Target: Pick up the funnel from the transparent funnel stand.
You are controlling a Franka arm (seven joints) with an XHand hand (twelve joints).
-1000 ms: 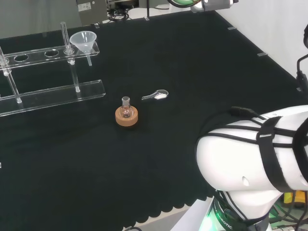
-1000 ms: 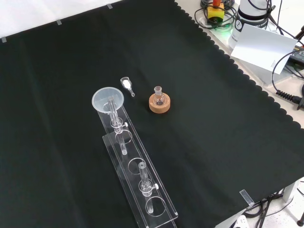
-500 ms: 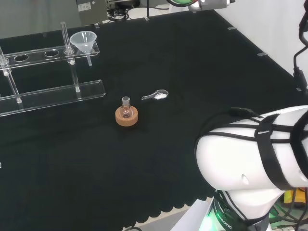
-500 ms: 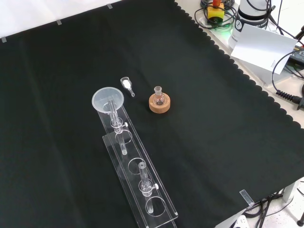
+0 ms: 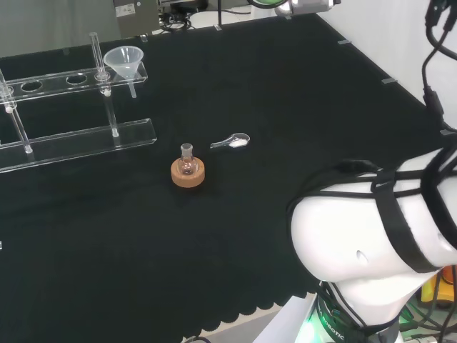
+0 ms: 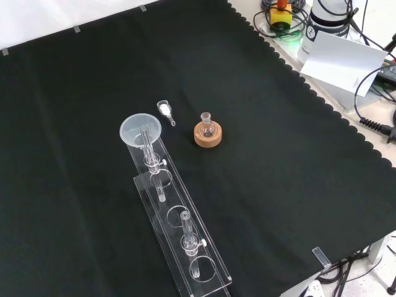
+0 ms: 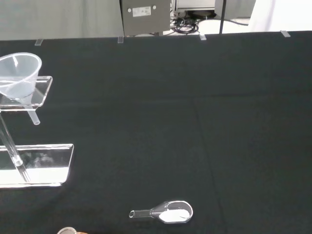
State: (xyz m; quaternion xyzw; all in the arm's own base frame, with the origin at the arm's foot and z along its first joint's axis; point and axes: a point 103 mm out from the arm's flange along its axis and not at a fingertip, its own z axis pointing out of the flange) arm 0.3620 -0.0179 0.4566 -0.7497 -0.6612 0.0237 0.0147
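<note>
The funnel (image 5: 123, 60) is seated in the end hole of the clear funnel stand (image 5: 78, 136). A small flask on a cork ring (image 5: 188, 171) is parked near that stand. The hand's state can't be told.

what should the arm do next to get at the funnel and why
Probably carry the hand across the cloth toward the funnel, since it sits untouched in the end hole of the transparent stand. Coming in from above looks safest: the small flask on its cork ring and the scoop lie lower on the cloth.
</note>
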